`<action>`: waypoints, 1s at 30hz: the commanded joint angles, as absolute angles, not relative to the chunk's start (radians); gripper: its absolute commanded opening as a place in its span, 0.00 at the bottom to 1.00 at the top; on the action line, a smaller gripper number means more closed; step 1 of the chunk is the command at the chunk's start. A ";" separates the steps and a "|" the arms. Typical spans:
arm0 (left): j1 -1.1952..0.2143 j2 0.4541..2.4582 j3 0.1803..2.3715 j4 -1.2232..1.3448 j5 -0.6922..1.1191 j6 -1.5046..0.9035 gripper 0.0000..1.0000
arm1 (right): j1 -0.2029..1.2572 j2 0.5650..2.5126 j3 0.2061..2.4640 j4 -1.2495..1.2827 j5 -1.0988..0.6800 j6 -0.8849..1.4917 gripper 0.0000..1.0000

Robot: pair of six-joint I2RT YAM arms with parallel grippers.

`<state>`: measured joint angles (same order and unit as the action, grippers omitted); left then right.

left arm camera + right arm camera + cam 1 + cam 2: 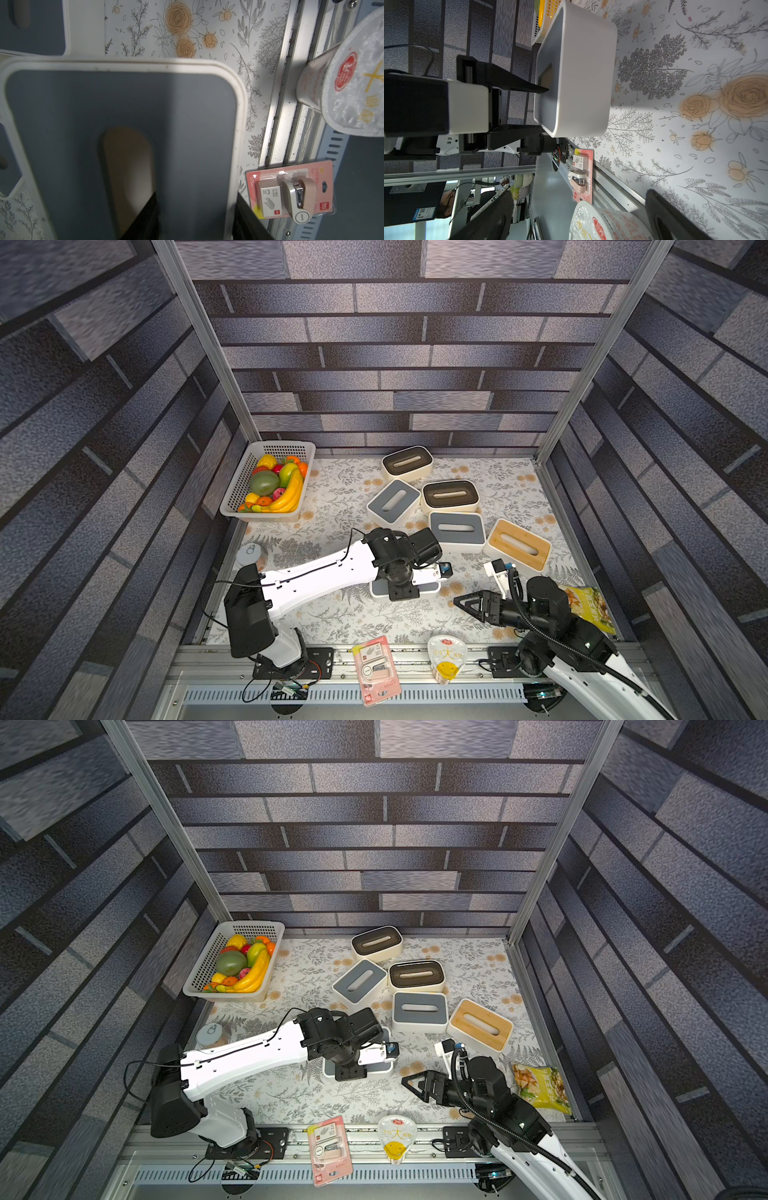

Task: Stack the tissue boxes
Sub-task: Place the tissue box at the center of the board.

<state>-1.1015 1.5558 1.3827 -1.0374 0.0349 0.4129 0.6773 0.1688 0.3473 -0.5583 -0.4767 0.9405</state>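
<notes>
While the left gripper (545, 111) is clamping a grey-lidded tissue box (432, 587), one finger (519, 85) in the lid slot and one on the outer wall, that box is held up in the air above the front middle of the table. Right gripper (463, 602) is hovering near the wood-lidded box, jaws standing wide apart.

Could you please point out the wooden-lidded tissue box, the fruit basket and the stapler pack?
wooden-lidded tissue box (510, 549): in a top view, on the wooden lid beside the slot.
fruit basket (239, 483): in a top view, on its perforated side wall.
stapler pack (376, 670): in a top view, mid pink card.
</notes>
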 commanded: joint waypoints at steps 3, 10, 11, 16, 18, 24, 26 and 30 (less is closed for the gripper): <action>-1.116 1.568 1.419 -1.048 0.034 0.436 0.41 | 0.672 0.126 0.320 -0.601 -0.479 0.954 1.00; -1.140 1.589 1.417 -1.007 0.012 0.412 0.41 | 0.671 0.096 0.298 -0.595 -0.483 0.959 1.00; -1.143 1.594 1.417 -1.006 0.013 0.408 0.41 | 0.672 0.089 0.295 -0.595 -0.483 0.961 1.00; -1.162 1.612 1.409 -1.002 0.008 0.394 0.41 | 0.671 0.084 0.282 -0.607 -0.500 0.972 1.00; -1.168 1.614 1.401 -0.994 0.010 0.388 0.42 | 0.671 0.081 0.283 -0.619 -0.503 0.969 1.00; -1.176 1.611 1.374 -0.956 0.024 0.368 0.43 | 0.672 0.067 0.281 -0.646 -0.510 0.967 1.00; -1.178 1.614 1.367 -0.946 0.020 0.363 0.43 | 0.672 0.066 0.287 -0.669 -0.503 0.960 1.00; -1.183 1.616 1.350 -0.935 0.018 0.359 0.43 | 0.672 0.065 0.285 -0.676 -0.506 0.960 1.00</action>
<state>-1.1732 1.6207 1.3636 -0.9554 0.0223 0.3828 0.6773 0.0780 0.2943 -0.6411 -0.4961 0.9611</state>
